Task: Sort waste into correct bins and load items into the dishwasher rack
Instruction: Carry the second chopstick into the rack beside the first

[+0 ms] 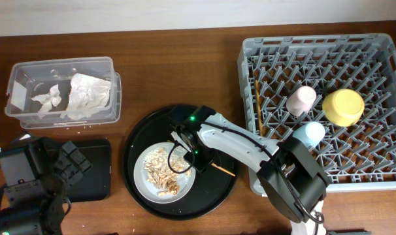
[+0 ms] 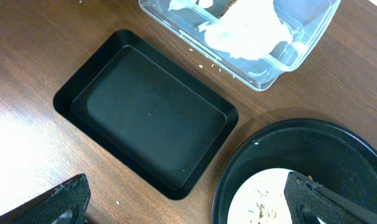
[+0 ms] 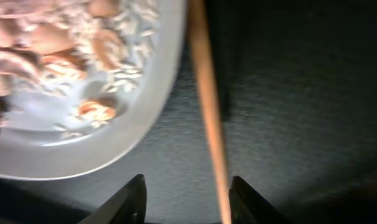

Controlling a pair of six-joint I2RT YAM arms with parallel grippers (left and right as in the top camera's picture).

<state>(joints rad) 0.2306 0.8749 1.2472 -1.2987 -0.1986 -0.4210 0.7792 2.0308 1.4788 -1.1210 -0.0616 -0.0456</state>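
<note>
Dark wooden table here, and over on the right the grey dishwasher rack holds the pink cup, yellow bowl, blue cup and one chopstick along its left side. White napkins sit in the clear tub, and food scraps cover the white plate on the round black tray. The left wrist view shows the shallow black tray's bare floor, with the left gripper spread wide near it. In the right wrist close-up, the other chopstick lies beside the plate, running between the right gripper's parted fingers, which are not closed on it.
</note>
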